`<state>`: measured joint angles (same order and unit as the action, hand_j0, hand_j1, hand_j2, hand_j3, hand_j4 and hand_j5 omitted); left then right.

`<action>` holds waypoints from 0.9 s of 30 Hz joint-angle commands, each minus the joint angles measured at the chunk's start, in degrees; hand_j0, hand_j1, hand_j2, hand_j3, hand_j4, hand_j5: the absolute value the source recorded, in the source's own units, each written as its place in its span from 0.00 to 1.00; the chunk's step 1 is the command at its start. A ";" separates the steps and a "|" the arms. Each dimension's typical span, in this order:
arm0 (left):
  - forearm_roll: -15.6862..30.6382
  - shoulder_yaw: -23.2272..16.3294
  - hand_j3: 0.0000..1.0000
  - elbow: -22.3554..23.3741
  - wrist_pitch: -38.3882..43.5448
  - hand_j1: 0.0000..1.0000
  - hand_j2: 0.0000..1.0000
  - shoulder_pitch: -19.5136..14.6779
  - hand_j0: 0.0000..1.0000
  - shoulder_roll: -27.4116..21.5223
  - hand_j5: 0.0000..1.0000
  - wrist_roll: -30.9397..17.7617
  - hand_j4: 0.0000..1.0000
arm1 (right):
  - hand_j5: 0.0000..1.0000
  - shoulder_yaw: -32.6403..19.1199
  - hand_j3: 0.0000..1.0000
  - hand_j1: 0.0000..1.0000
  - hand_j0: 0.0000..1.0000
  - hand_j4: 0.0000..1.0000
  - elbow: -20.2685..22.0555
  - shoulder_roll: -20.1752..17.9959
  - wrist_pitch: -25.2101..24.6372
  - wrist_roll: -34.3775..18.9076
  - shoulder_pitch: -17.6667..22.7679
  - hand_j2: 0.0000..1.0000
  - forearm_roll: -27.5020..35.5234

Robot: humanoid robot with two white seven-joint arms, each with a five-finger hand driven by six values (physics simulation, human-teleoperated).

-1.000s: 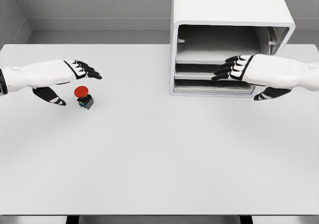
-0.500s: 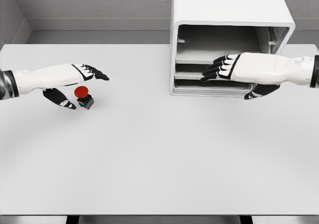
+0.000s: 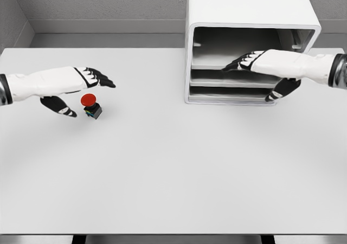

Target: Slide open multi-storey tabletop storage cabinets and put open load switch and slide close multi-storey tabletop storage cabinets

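Observation:
The load switch (image 3: 90,105), a red mushroom button on a small black base, stands on the table at the left. My left hand (image 3: 82,89) hovers over it, fingers spread above and thumb low to its left, not touching. The white multi-storey cabinet (image 3: 246,16) sits at the back right, its front showing stacked drawers (image 3: 230,81) and a dark open top bay. My right hand (image 3: 255,73) is at the cabinet's front, fingers laid flat along the top drawer's edge, thumb down by the lower right corner. It holds nothing that I can see.
The white table (image 3: 173,168) stretches wide in front of both hands. A grey wall runs behind the table, and the table's near edge lies at the bottom of the view.
My right hand has risen from the middle drawers to the top drawer's edge and tilted flatter. My left hand drew back slightly to the left; the switch has not moved.

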<state>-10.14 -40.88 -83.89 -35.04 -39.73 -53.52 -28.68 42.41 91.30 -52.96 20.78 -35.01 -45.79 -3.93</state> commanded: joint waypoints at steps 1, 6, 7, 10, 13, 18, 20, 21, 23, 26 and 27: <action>-5.50 0.27 1.00 -0.13 0.06 1.00 1.00 0.00 1.00 0.00 1.00 0.46 1.00 | 1.00 0.04 1.00 1.00 1.00 1.00 -0.07 0.75 -3.02 0.01 0.00 1.00 0.50; -5.24 -0.17 1.00 6.37 0.58 1.00 1.00 -0.35 1.00 2.72 1.00 0.64 1.00 | 1.00 1.44 1.00 1.00 1.00 1.00 -2.80 2.77 -5.49 0.01 -1.14 1.00 0.32; -5.24 -0.26 1.00 7.95 0.58 1.00 1.00 -0.44 1.00 4.21 1.00 0.64 1.00 | 1.00 1.71 1.00 1.00 1.00 1.00 -2.80 2.86 -5.49 0.01 -1.14 1.00 0.15; -5.33 -0.34 1.00 10.59 0.58 1.00 1.00 -0.62 1.00 6.67 1.00 0.64 1.00 | 1.00 2.15 1.00 1.00 1.00 1.00 -3.06 3.13 -5.31 0.01 -1.14 1.00 -0.99; -5.68 -0.43 1.00 11.38 0.58 1.00 1.00 -0.62 1.00 7.82 1.00 0.64 1.00 | 1.00 2.24 1.00 1.00 1.00 1.00 -4.91 3.83 -5.22 0.01 -2.28 1.00 -2.05; -7.43 -1.66 1.00 13.23 0.67 1.00 1.00 -1.05 1.00 8.87 1.00 0.64 1.00 | 1.00 3.82 1.00 1.00 1.00 1.00 -6.14 4.80 -5.31 0.01 -2.90 1.00 -3.72; -8.05 -1.75 1.00 15.77 0.58 1.00 1.00 -1.23 1.00 9.92 1.00 0.64 1.00 | 1.00 4.52 1.00 1.00 1.00 1.00 -6.14 4.88 -5.31 0.01 -3.25 1.00 -5.65; -8.58 -1.66 1.00 16.57 0.58 1.00 1.00 -1.32 1.00 10.19 1.00 0.64 1.00 | 1.00 4.61 1.00 1.00 1.00 1.00 -6.14 4.97 -5.31 0.01 -3.34 1.00 -6.00; -8.75 -1.66 1.00 16.74 0.67 1.00 1.00 -1.67 1.00 10.37 1.00 0.64 1.00 | 1.00 4.96 1.00 1.00 1.00 1.00 -6.05 4.97 -4.87 0.01 -3.34 1.00 -6.36; -8.67 -1.66 1.00 16.74 0.67 1.00 1.00 -1.85 1.00 10.45 1.00 0.73 1.00 | 1.00 5.40 1.00 1.00 1.00 1.00 -5.52 4.88 -4.52 0.01 -3.34 1.00 -7.32; -8.84 -1.66 1.00 16.74 0.76 1.00 1.00 -1.85 1.00 10.45 1.00 0.64 1.00 | 1.00 5.66 1.00 1.00 1.00 1.00 -5.52 4.88 -3.64 0.01 -3.60 1.00 -7.32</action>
<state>-19.11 -42.44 -67.49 -34.34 -41.57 -43.30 -28.06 46.64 85.82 -48.37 15.29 -34.91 -49.31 -7.53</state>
